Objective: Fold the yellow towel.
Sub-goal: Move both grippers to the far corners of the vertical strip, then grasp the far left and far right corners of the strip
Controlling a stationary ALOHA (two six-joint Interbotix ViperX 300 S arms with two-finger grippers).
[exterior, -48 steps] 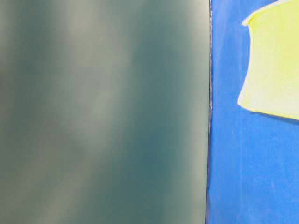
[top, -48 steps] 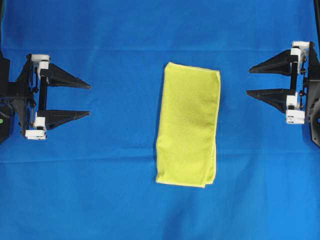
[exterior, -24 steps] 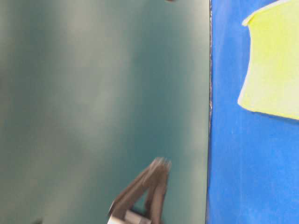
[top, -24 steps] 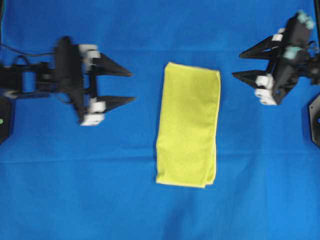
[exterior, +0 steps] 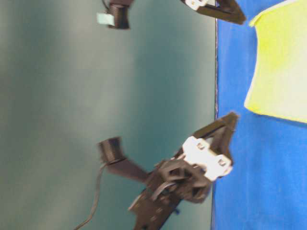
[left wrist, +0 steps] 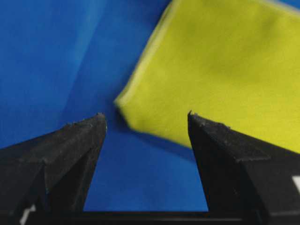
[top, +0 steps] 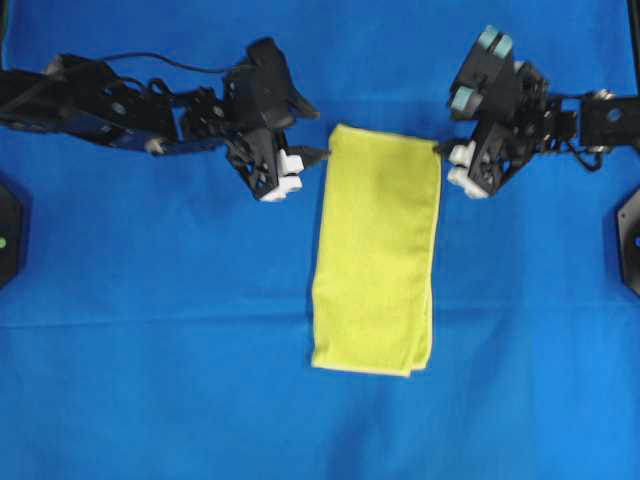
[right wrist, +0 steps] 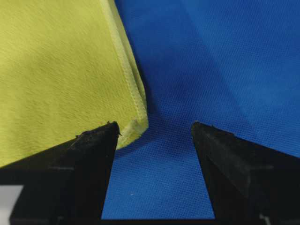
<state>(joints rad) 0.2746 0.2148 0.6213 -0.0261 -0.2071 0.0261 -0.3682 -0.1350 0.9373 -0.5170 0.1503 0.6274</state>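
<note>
Both arms have swung in from the sides: left gripper (top: 318, 156) and right gripper (top: 440, 150), jaws spread and empty, flank the yellow towel (top: 376, 250)'s far corners on the blue cloth (top: 150, 350).

Towel: we see the towel (top: 375, 250) lying on the table cover (top: 150, 350), mid-table.
Left gripper (top: 312, 155): just beside its far left corner.
Right gripper (top: 445, 150): just beside its far right corner.
</note>
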